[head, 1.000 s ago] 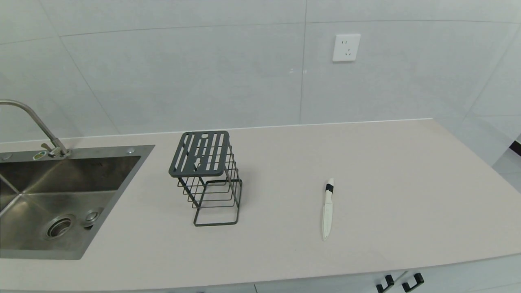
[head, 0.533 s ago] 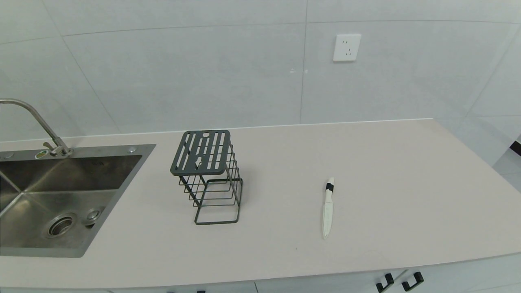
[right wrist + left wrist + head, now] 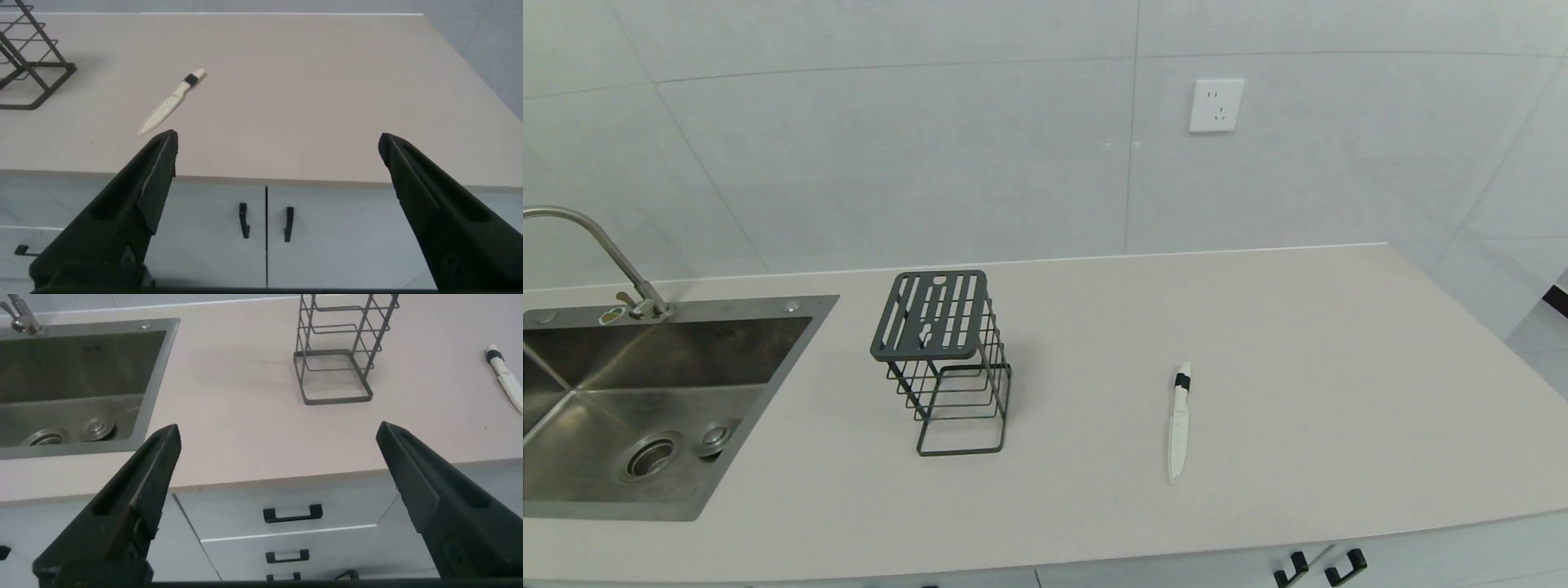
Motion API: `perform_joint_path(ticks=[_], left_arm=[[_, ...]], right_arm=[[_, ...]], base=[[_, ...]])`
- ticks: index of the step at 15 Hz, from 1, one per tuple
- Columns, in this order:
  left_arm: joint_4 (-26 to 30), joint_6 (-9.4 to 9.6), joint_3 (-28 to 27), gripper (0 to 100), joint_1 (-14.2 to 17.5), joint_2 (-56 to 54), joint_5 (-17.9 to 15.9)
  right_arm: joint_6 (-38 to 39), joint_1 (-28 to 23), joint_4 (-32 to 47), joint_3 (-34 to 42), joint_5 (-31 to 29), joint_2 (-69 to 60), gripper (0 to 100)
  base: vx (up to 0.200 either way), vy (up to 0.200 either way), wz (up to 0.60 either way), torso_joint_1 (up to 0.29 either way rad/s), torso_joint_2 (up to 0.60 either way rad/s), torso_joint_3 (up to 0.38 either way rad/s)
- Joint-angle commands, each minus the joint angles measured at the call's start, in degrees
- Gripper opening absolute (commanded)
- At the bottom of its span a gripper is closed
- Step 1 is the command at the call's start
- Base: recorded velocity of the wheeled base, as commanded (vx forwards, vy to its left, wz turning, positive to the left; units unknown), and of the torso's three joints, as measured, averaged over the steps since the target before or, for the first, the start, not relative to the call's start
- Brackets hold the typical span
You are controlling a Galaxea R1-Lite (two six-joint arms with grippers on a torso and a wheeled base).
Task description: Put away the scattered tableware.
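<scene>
A white knife [image 3: 1179,425] with a black band on its handle lies flat on the beige countertop [image 3: 1298,343], right of centre. A dark wire rack [image 3: 943,359] with a slotted top plate stands upright to the knife's left. My left gripper [image 3: 278,434] hangs open off the counter's front edge, facing the rack's base [image 3: 335,351], with the knife [image 3: 507,376] off to one side. My right gripper [image 3: 278,140] is also open in front of the counter edge, apart from the knife [image 3: 172,102], with nothing between its fingers.
A steel sink [image 3: 792,306] with a curved faucet [image 3: 605,245] is set into the counter's left end, sink [image 3: 65,376]. A wall socket [image 3: 1215,104] sits on the tiled wall. Drawer handles [image 3: 292,513] and cabinet handles [image 3: 265,222] lie below the counter edge.
The whole head picture has shifted slightly, so the camera moved. The knife and the rack lie where they were.
</scene>
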Motion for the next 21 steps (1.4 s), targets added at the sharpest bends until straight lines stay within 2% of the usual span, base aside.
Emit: perform_joint_path(ticks=[1,6,12,18,21], left_arm=[[0.0,-0.05,0.0,100,0.0,0.1,0.0],[0.0,-0.05,0.0,100,0.0,0.1,0.0],[0.0,-0.14,0.0,100,0.0,0.1,0.0],[0.0,-0.14,0.0,100,0.0,0.1,0.1],[0.0,-1.11,0.0,100,0.0,0.1,0.1]], right_arm=[[-0.2,0.1,0.0,0.0,0.0,0.1,100],[-0.4,0.1,0.1,0.0,1.4,0.1,100],[-0.5,0.0,0.1,0.0,1.4,0.1,100],[-1.1,0.0,0.1,0.0,1.6,0.1,100],[-2.8,0.1,0.2,0.0,2.7,0.1,100]], base=[[0.000,0.000,0.00,0.000,0.00,0.000],[0.000,0.000,0.00,0.000,0.00,0.000],[0.000,0.000,0.00,0.192,-0.01,0.170],[0.000,0.000,0.00,0.012,0.00,0.019],[0.000,0.000,0.00,0.000,0.00,0.000]])
